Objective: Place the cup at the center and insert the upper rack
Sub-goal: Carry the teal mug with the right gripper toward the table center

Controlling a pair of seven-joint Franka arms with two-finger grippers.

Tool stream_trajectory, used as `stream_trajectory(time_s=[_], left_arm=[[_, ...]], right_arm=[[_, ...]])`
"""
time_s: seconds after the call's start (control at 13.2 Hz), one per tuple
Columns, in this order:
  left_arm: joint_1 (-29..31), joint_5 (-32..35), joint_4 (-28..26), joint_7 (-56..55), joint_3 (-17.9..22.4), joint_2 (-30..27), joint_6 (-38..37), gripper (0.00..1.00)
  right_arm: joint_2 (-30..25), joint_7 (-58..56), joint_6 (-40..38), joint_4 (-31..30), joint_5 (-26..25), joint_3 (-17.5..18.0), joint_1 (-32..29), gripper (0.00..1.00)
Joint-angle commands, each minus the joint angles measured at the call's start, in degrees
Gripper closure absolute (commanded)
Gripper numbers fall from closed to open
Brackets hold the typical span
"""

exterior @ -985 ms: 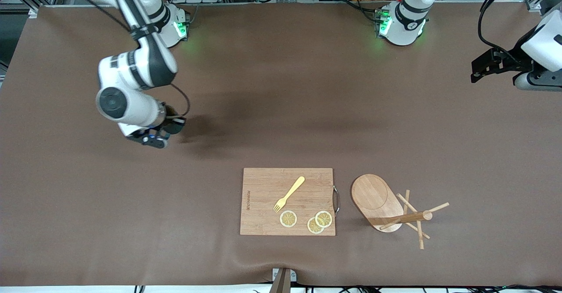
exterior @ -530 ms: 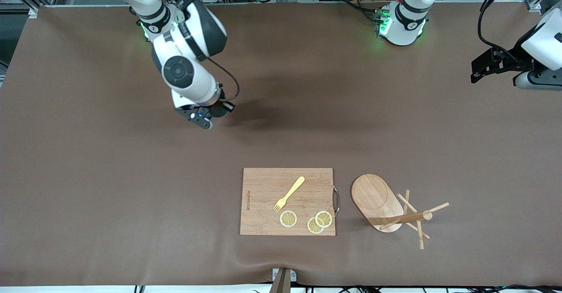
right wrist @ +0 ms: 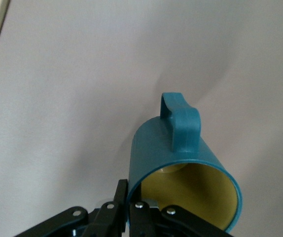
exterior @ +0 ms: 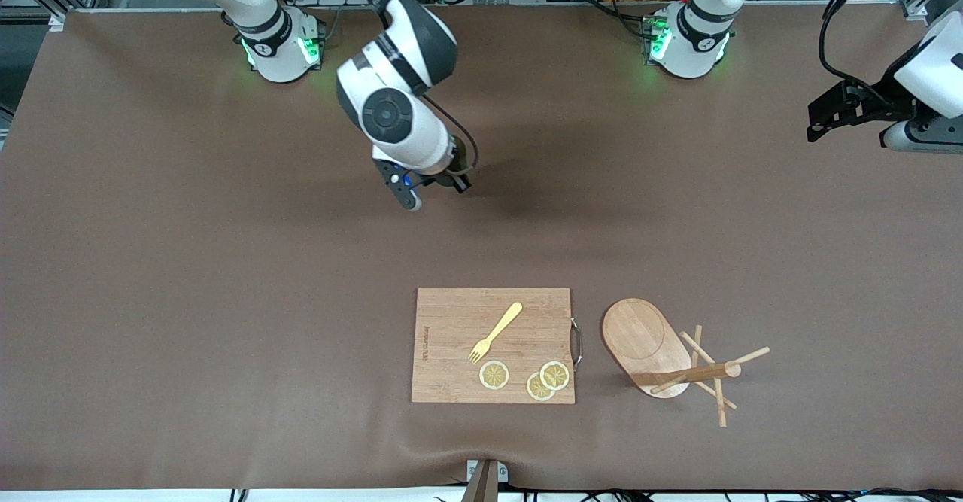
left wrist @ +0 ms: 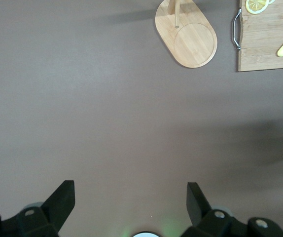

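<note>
The right pincer point(right wrist: 134, 210) gripped the cup point(right wrist: 183, 170) by its rim, above bare table point(exterior: 226, 261) near the middle. The rack point(exterior: 662, 355) stood upright beside the cutting board point(exterior: 451, 344). The left pincer point(left wrist: 129, 200) waited, spread wide, holding nothing.

Your cup point(right wrist: 181, 168), teal outside with a yellowish-tan interior and a side handle, is up in the air over the bare table, its rim pinched by the right gripper point(right wrist: 131, 207). You'll find the upper rack point(exterior: 666, 357), a light wooden mug tree, standing upright near the front camera, toward the left arm's end of the table, oval base flat on the table, post rising from it and pegs sticking out in the air.
</note>
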Motion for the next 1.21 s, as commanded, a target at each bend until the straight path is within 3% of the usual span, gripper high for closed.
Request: stream_trajectory(time_s=[0.0, 0.38, 1.14], left_arm=[[-0.1, 0.2, 0.9, -0.9, 0.0, 0.6, -0.1, 0.0], [-0.1, 0.0, 0.9, -1.1, 0.0, 0.7, -0.1, 0.0], [-0.5, -0.1, 0.9, -1.1, -0.1, 0.7, -0.1, 0.0]], right_arm=[[8.0, 11.1, 1.6, 8.5, 1.4, -0.8, 3.3, 1.0], [11.5, 17.4, 11.5, 8.4, 1.7, -0.8, 6.4, 1.0], [14.4, 18.3, 15.3, 8.0, 2.2, -0.8, 7.9, 1.0]])
